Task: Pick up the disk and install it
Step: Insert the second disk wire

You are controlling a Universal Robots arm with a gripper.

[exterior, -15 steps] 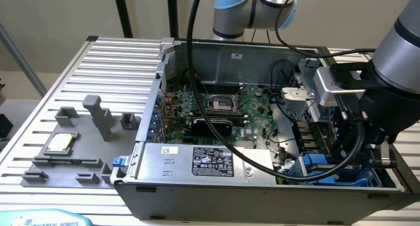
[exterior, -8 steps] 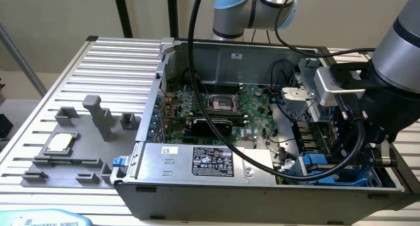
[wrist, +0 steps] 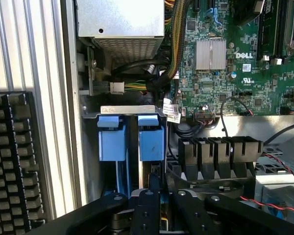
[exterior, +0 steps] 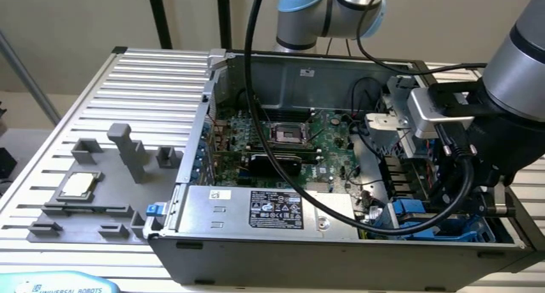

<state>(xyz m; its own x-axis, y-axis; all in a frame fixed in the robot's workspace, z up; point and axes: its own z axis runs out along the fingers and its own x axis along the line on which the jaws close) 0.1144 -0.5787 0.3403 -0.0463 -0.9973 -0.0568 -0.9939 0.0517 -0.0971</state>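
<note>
Black gripper (wrist: 154, 203) fingers are pinching narrowly on the disk (wrist: 151, 142), its blue carrier standing in the drive bay. From the exterior view, the arm (exterior: 511, 82) is reaching into the computer case (exterior: 341, 242); a slight tilt could jam the carrier against the rails.

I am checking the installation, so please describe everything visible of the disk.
The disk shows mainly as its blue plastic carrier: an upright blue tab with a lighter blue cap on top. It stands on edge in the drive bay of the case, beside a second blue tab. The pincer is shut on its near edge. Its metal body is mostly hidden. In the exterior view blue plastic shows under the arm.
</note>
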